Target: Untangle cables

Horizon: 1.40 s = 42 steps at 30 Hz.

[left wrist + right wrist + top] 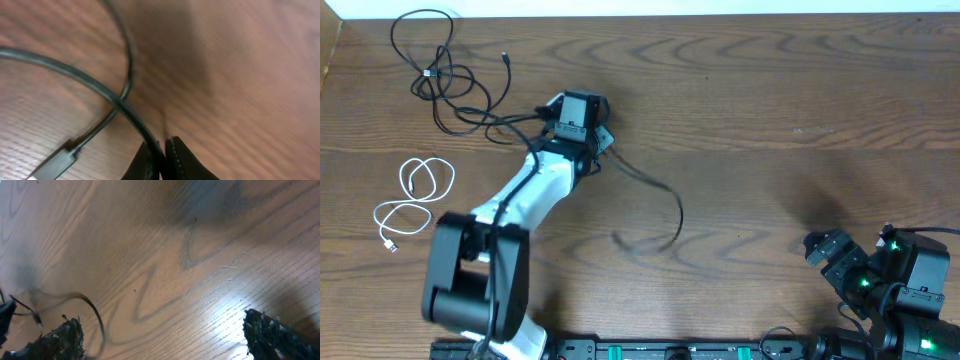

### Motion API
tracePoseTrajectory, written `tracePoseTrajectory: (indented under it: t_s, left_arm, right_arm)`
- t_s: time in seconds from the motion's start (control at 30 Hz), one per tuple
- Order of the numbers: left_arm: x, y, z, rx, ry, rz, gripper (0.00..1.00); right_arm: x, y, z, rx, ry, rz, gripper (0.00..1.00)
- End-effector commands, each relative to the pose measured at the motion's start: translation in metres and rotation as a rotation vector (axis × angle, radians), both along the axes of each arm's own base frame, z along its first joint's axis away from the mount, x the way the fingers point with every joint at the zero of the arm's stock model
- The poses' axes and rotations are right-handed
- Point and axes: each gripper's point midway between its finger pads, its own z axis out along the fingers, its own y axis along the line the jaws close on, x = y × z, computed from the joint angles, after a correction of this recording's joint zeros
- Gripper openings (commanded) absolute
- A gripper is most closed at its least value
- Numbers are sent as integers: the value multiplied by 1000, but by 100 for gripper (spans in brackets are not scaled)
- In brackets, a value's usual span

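My left gripper (601,141) is shut on a black cable (672,201) that trails right and curls back toward the front. In the left wrist view the jaws (161,156) pinch this cable (75,75), and a thinner black cord with a plug end (54,165) crosses under it. A second black cable (438,72) lies in loose loops at the far left, one strand running toward my left gripper. A white cable (416,196) lies coiled at the left edge. My right gripper (828,256) is open and empty at the front right, and its wrist view shows a black cable (94,311) far off.
The left arm (510,215) stretches from the front left across the table. The wooden table's (780,90) far edge runs along the top. The right arm's base (910,290) sits at the front right corner.
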Motion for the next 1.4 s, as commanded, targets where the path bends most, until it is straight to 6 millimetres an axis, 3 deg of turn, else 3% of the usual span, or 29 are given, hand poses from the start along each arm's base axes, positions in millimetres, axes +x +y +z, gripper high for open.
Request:
tracePoseTrajectory:
  t_s: [0.0, 0.17, 0.27, 0.4, 0.5, 0.7, 0.9, 1.03, 1.13, 1.37]
  left_arm:
    - [6, 29, 4, 146, -36, 79, 8]
    - [13, 38, 19, 227, -88, 72, 8]
    - [16, 23, 30, 200, -112, -48, 8]
    - [22, -6, 69, 234, -224, -347, 8]
    - [13, -18, 106, 320, -311, -553, 8]
    - [-28, 6, 197, 429, -465, -562, 8]
    - [-85, 23, 265, 567, -604, -609, 8]
    - [-109, 65, 308, 708, -667, -396, 8]
    - [-120, 83, 320, 757, -671, -299, 8]
    - [-105, 80, 307, 758, -627, -315, 8]
  right_arm:
    - [0, -1, -2, -2, 4, -9, 99]
    - [1, -1, -1, -3, -1, -9, 99]
    - [3, -1, 0, -5, -11, -10, 99]
    - [5, -2, 2, -8, -25, -9, 99]
    - [6, -2, 3, -10, -29, -10, 99]
    - [6, -6, 2, -26, -25, -21, 99]
    - [6, -6, 2, -30, -24, -23, 99]
    - [5, -6, 2, -30, -23, -23, 99]
    - [5, -6, 1, -29, -21, -23, 99]
    - [5, -5, 1, -23, -21, -18, 99]
